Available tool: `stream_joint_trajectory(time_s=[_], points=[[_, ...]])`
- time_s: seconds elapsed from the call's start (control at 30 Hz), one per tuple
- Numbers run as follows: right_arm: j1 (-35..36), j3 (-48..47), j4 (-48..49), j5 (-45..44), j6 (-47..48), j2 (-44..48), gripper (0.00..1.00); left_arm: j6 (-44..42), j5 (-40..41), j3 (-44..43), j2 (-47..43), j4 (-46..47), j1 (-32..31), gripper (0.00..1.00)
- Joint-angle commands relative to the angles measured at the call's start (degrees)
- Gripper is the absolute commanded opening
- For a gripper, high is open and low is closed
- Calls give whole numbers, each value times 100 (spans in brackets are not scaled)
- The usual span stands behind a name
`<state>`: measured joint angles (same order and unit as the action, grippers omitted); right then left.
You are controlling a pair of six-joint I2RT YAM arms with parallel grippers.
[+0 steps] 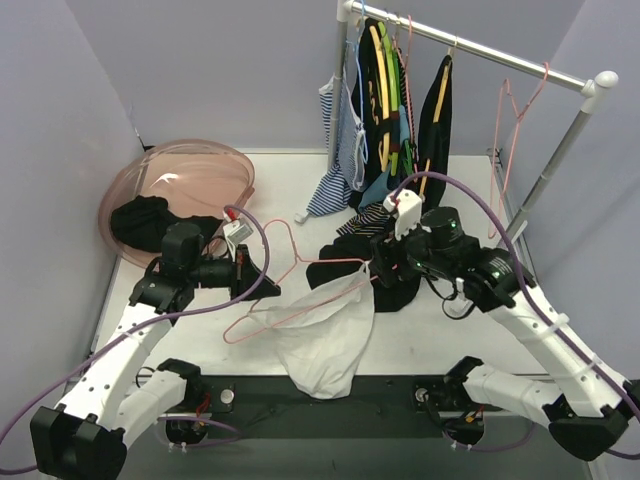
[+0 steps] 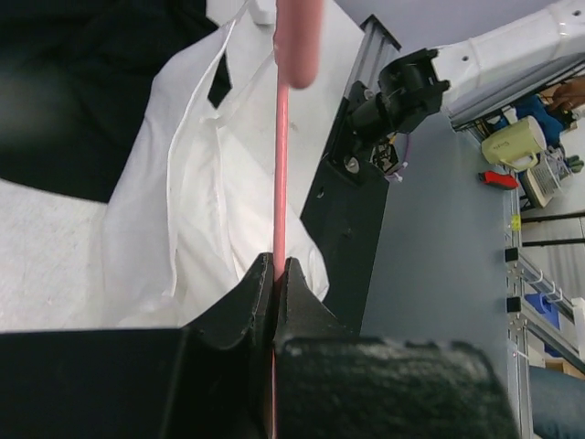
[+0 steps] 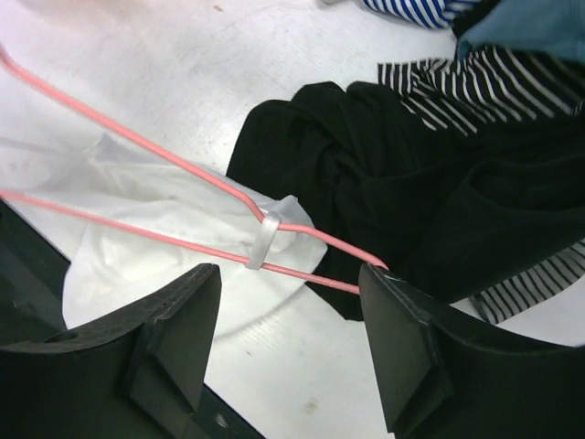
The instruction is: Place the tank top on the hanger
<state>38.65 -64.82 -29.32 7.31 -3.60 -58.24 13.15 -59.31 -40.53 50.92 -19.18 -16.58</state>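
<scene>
The pale-pink hanger (image 1: pixel 300 290) is held well above the table, its far shoulder end pointing right. My left gripper (image 1: pixel 247 275) is shut on its wire (image 2: pixel 281 183). The white tank top (image 1: pixel 325 335) hangs below the hanger and droops over the table's front edge. One strap is looped over the hanger's right shoulder end (image 3: pixel 265 240). The top also shows in the left wrist view (image 2: pixel 183 210). My right gripper (image 1: pixel 385 265) is open, its fingers on either side of that hanger end (image 3: pixel 288 311), not touching the strap.
A black garment (image 3: pixel 366 165) lies under the right gripper. A pink basin (image 1: pixel 185 175) at the back left holds another black garment (image 1: pixel 150 222). A clothes rack (image 1: pixel 480 48) at the back right carries several garments, a striped top (image 1: pixel 335 180) and a spare pink hanger (image 1: pixel 512 130).
</scene>
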Motion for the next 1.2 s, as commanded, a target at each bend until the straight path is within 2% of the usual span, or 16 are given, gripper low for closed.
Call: stream_joint_trajectory(time_s=[0.0,0.03,0.07,0.17,0.3,0.43,0.53,0.57,0.63,0.8,0.93,1.1,1.13,1.17], points=[[-7,-303,-1004,927,1675,339,64,-715,-362,-822,102,-278,-493,0],[-16,-295,-1240,1200,2296,392,64,-1074,-275,-929,146,-575,-635,0],[-16,-277,-1382,1881,2720,531,64,-1260,-222,-1061,269,-743,-819,0],[-16,-242,-1805,2693,3593,717,64,-2095,-29,-1562,628,-1438,-1391,0],[-7,-216,-1955,3353,3638,718,64,-3122,-28,-2010,937,-2063,-1725,0],[2,-110,-1937,4049,3349,586,60,-3537,95,-2336,1061,-2370,-1814,0],[2,-49,-1902,4435,3085,445,46,-3880,200,-2626,1227,-2704,-1823,0],[2,-40,-1902,4454,3041,445,38,-3925,227,-2713,1254,-2749,-1823,0],[2,13,-1893,4428,2944,488,36,-4021,271,-2776,1263,-2793,-1840,0],[2,144,-1858,4288,2821,664,41,-4109,148,-2890,1158,-2627,-1840,0],[2,171,-1814,4279,2671,779,40,-4127,69,-2995,1070,-2503,-1840,0],[10,171,-1735,4410,2399,928,27,-4057,-46,-3127,1043,-2310,-1840,0],[11,171,-1717,4428,2303,980,19,-4013,-72,-3136,1026,-2249,-1840,0],[19,180,-1674,4454,2232,998,16,-3935,-124,-3145,1026,-2170,-1840,0]])
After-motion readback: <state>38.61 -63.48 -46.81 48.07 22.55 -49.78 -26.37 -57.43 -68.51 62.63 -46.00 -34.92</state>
